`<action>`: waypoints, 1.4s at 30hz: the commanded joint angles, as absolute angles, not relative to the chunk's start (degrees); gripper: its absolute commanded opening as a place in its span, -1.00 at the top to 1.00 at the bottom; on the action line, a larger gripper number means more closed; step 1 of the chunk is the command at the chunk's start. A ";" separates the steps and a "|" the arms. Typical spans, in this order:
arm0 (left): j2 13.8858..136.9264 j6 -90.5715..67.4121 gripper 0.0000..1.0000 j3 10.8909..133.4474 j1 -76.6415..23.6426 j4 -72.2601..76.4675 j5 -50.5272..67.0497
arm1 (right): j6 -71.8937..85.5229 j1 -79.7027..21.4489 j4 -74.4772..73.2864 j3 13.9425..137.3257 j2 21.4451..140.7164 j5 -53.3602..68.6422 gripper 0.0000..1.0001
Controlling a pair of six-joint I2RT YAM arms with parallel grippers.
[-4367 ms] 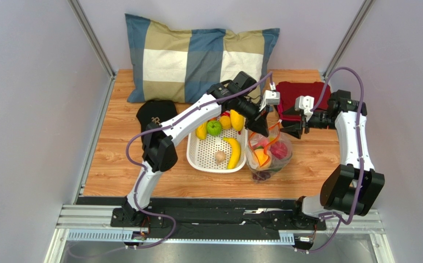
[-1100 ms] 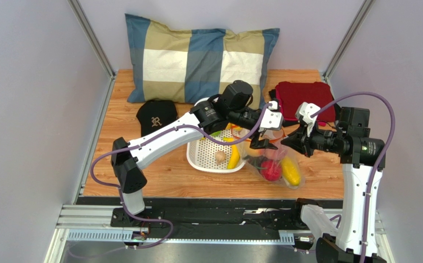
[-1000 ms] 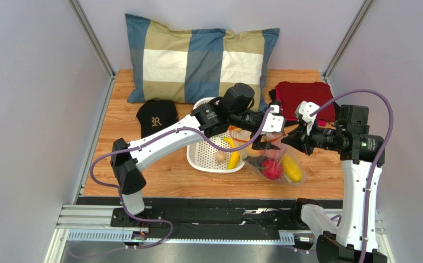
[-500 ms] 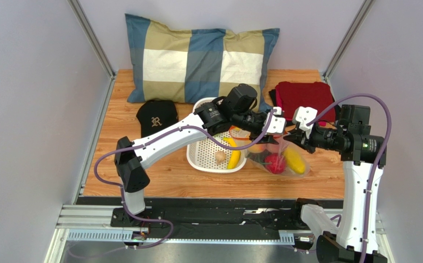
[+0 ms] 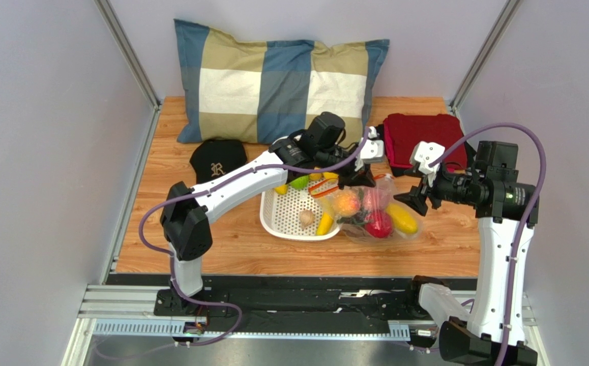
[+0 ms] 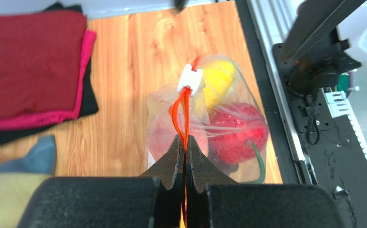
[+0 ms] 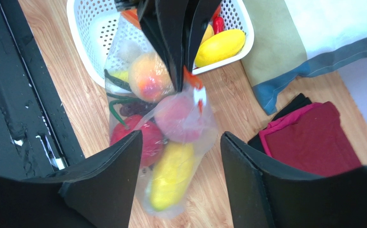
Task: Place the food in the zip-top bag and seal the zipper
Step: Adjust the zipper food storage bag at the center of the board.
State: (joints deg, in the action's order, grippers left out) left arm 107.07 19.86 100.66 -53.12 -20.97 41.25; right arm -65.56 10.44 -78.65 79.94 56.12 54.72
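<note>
- Pinching the zipper (image 6: pixel 183 111), the left tool (image 6: pixel 184 147) is fully closed on that thin orange-red strip at the mouth of the zip-top bag (image 5: pixel 374 217). The bag hangs from that tool just right of the white basket (image 5: pixel 286 221).
- The right tool (image 7: pixel 180 137) stands wide apart with nothing in it, hovering just beside the bag.
- Filling looks largely done: a red apple (image 6: pixel 235 137), a peach (image 7: pixel 147 78) and a long yellow piece (image 7: pixel 171 178) lie inside. A banana (image 5: pixel 324 223) and a green fruit (image 5: pixel 299 182) sit in the basket.
- Sealing seems left to do: the two orange tracks bow apart between the closed jaws and the white slider (image 6: pixel 190 80), so the mouth looks open there.
- The bag is clear, glossy, crinkled film that drapes over the rounded fruit. The strip is narrow and stiffer. The basket is rigid perforated plastic, and the bench shows wood grain.
</note>
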 commanded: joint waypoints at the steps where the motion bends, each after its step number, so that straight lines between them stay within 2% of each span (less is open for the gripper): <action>1: 103.97 12.49 1.00 98.70 -51.77 -10.38 46.84 | -65.21 12.39 -88.69 76.39 56.08 61.16 -0.25; 5: 103.27 9.41 1.00 96.95 -51.68 -6.69 48.25 | -59.34 12.39 -79.24 71.39 54.15 67.05 -0.18; 11: 102.39 8.09 1.00 94.75 -51.42 -5.36 49.75 | -53.98 12.39 -65.60 64.43 50.89 70.66 -0.02; 15: 102.30 8.09 1.00 94.57 -51.42 -5.54 50.54 | -48.61 12.39 -56.00 59.86 48.87 70.32 -0.01; 19: 102.04 8.52 1.00 94.57 -51.42 -5.80 51.59 | -49.04 12.48 -54.32 59.50 49.66 68.12 0.10; 23: 101.69 9.58 1.00 94.48 -51.50 -7.12 52.12 | -51.58 13.71 -54.75 59.06 49.05 67.66 0.10; 32: 100.90 12.04 1.00 93.69 -51.42 -8.61 53.26 | -56.33 14.85 -54.76 57.48 48.43 75.05 -0.17; 36: 101.07 12.22 1.00 93.78 -51.42 -8.61 54.23 | -56.34 14.77 -54.41 58.80 50.01 74.80 -0.29; 38: 101.07 12.39 1.00 93.87 -51.42 -8.53 54.40 | -55.73 14.85 -54.40 59.59 51.32 74.62 -0.26; 42: 101.25 12.39 1.00 94.04 -51.42 -8.26 54.40 | -55.28 14.77 -54.49 60.99 52.91 75.76 -0.04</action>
